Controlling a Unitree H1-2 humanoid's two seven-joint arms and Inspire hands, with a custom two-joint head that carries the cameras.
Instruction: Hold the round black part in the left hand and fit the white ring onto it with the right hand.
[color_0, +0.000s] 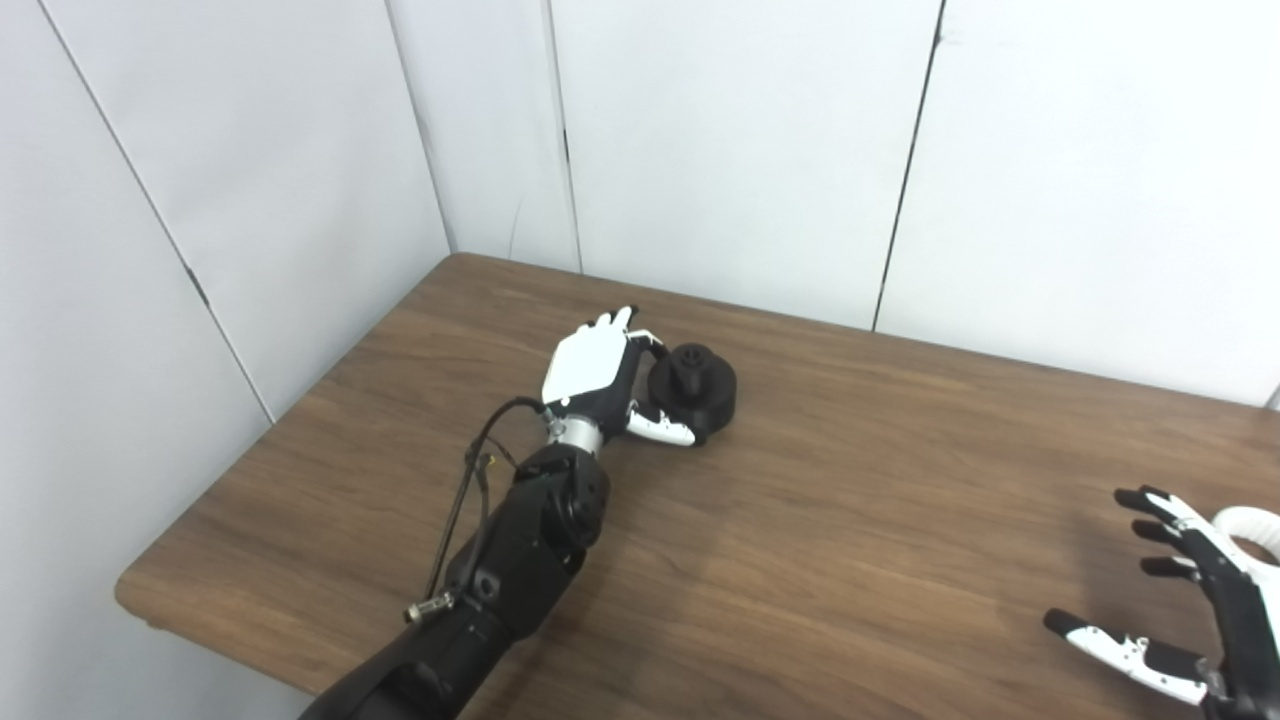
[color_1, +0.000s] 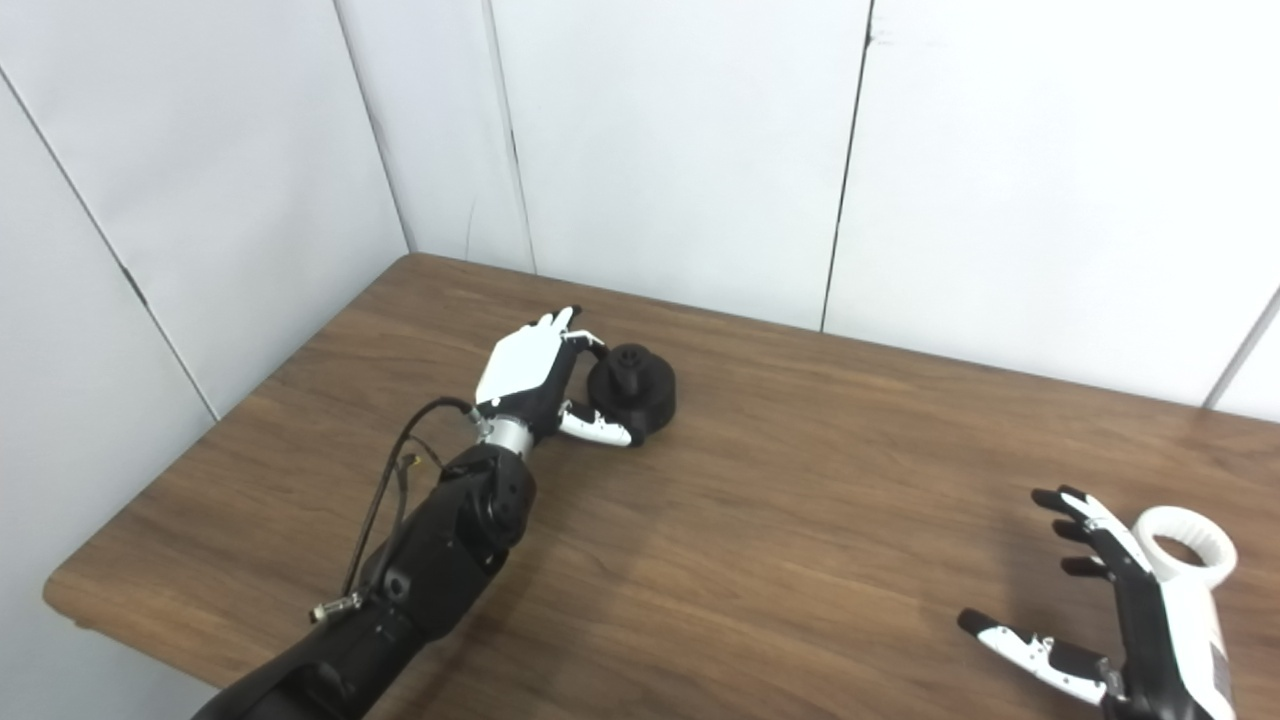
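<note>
The setting is a robot test cell or laboratory bench, not a home. A plain wood-grain table (color_0: 800, 560) stands pushed into a corner formed by bare white wall panels (color_0: 740, 150), whose vertical seams run down behind the table's far edge. To the table's left, another white panel (color_0: 200, 200) closes that side. No furnishings or decoration appear around the table.

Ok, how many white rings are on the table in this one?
1. The white ring lies near the table's right edge, just behind the open right hand. Nothing else ring-shaped shows, though the picture's edge cuts the table off there.
</note>
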